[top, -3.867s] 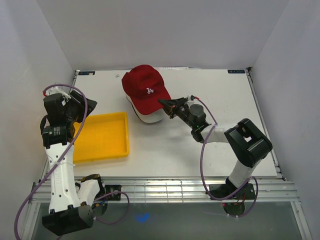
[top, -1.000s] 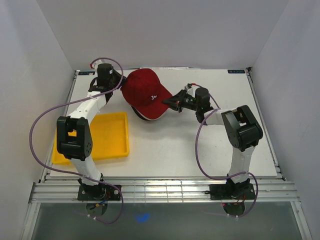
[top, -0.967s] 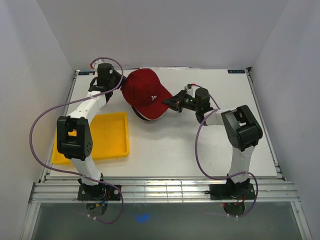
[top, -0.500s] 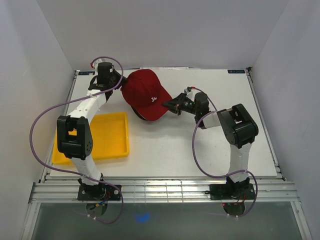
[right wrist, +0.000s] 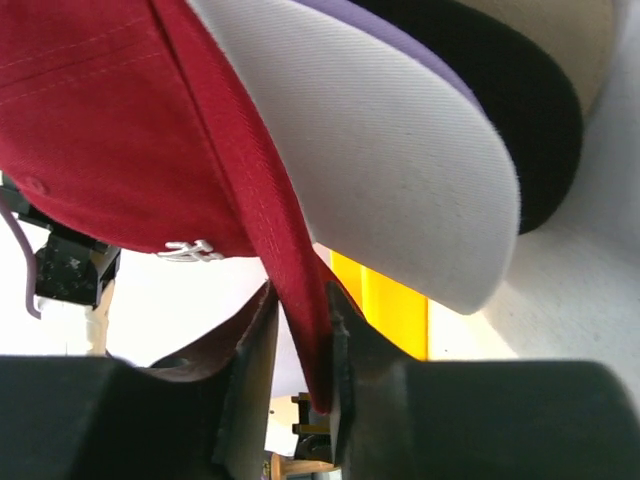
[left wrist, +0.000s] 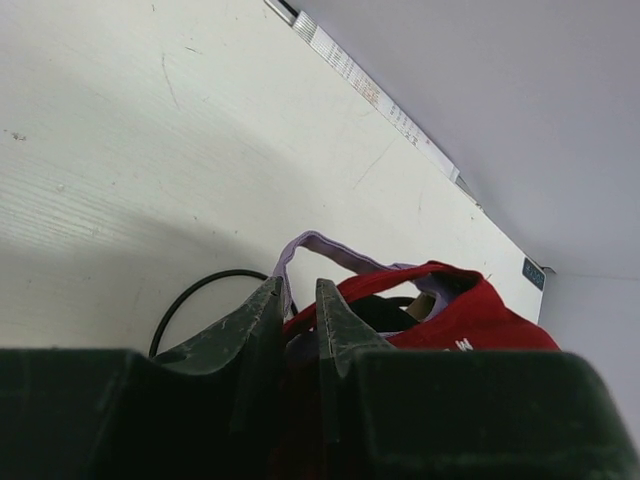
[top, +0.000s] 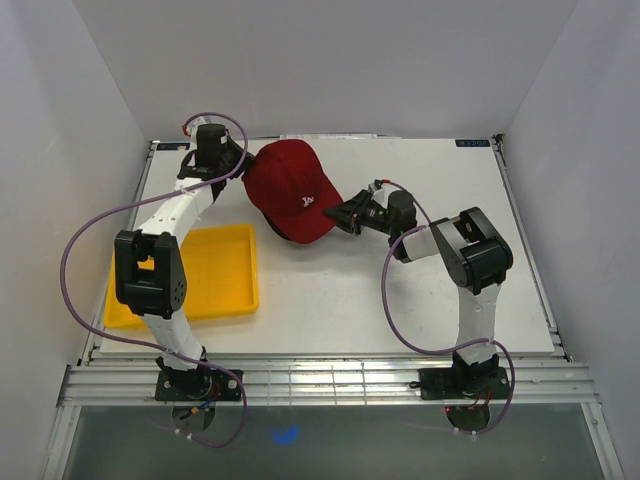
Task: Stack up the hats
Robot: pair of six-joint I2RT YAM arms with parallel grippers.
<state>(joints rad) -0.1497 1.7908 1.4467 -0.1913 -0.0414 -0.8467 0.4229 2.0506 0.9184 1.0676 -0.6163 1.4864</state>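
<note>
The dark red hat (top: 288, 190) sits on top of the stack of hats at the back middle of the table. My left gripper (top: 240, 166) is shut on its rear edge; in the left wrist view (left wrist: 297, 312) the red fabric (left wrist: 470, 318) and a lavender strap (left wrist: 330, 250) show at the fingers. My right gripper (top: 342, 213) is shut on the red brim (right wrist: 285, 260). In the right wrist view the white brim (right wrist: 370, 140), lavender brim (right wrist: 395, 45), black brim (right wrist: 515, 110) and tan brim (right wrist: 565, 40) lie layered under the red one.
A yellow tray (top: 215, 272) lies at the left front of the stack and shows behind my right fingers (right wrist: 395, 305). A black wire loop (left wrist: 195, 290) of the stand lies on the table under the hats. The back wall is close behind.
My left arm has swung from over the tray to the rear of the red hat and closed on it. My right gripper has shifted slightly right and nearer with the brim.
</note>
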